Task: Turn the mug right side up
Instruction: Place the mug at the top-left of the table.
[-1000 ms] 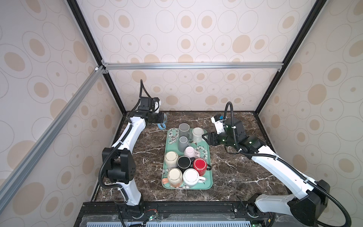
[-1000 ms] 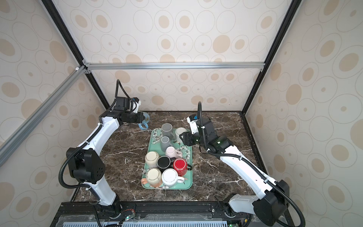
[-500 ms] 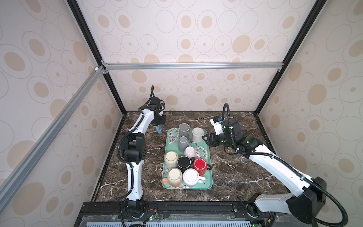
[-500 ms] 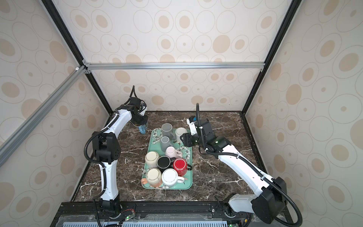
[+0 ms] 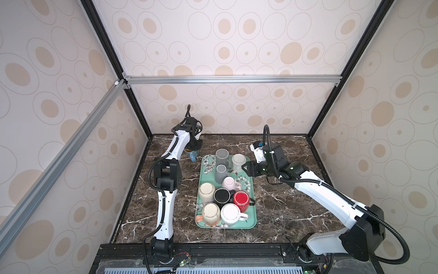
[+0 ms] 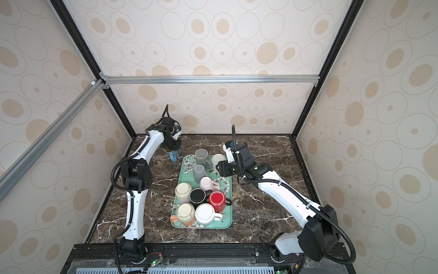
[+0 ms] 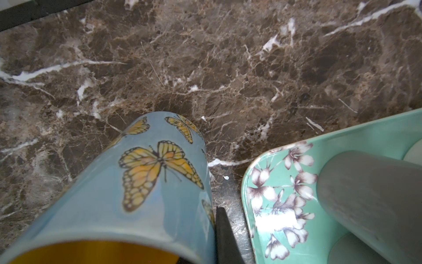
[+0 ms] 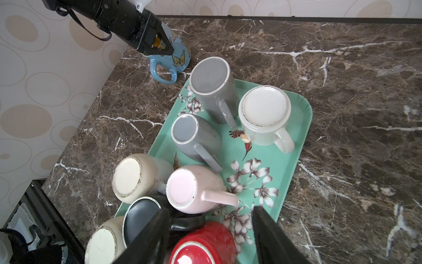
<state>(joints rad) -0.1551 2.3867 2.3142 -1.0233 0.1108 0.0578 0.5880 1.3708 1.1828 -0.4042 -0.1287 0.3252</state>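
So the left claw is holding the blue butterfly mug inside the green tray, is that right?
Not quite: the left claw holds the blue butterfly mug outside the green tray, over the marble table beside it. The right wrist view shows this.

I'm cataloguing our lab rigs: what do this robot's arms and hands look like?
Both the left arm and right arm have white tubular links with black joints and black ribbed cables looped alongside. The left hand and right hand are black, with tapering, wedge-shaped fingers.
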